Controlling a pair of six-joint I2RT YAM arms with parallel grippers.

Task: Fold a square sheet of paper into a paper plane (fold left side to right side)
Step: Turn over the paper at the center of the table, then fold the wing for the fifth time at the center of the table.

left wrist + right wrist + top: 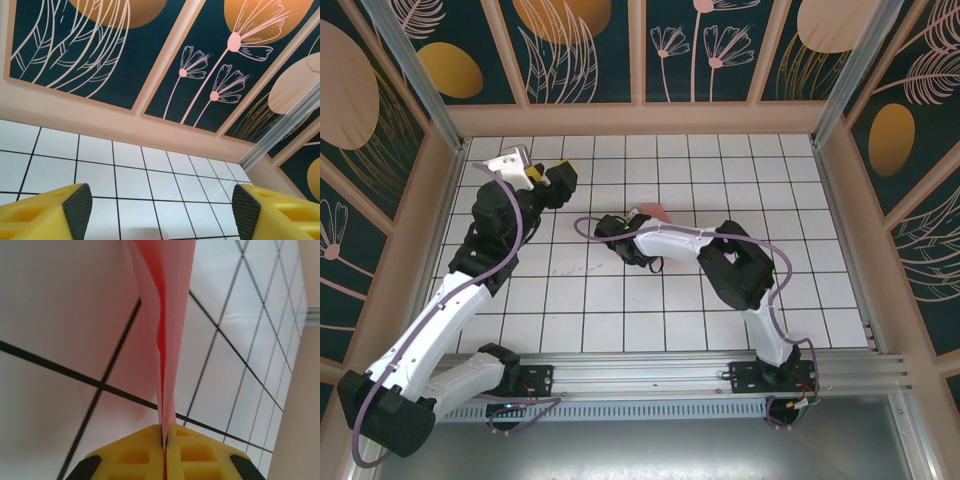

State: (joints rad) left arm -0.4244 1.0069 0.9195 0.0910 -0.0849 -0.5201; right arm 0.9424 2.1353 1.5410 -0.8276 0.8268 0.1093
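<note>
The square sheet of paper (656, 212) sits near the middle of the surface (820, 300), between the right jaws. The left jaws hang toward the far-left corner, well apart.

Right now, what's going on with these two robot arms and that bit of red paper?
The right gripper is shut on the square sheet of paper, pinching the coral-red sheet edge-on between its yellow fingers near the middle of the white tiled table. The left gripper is open and holds nothing, off toward the table's far left. The paper looks bent or partly folded, not a finished plane.
</note>
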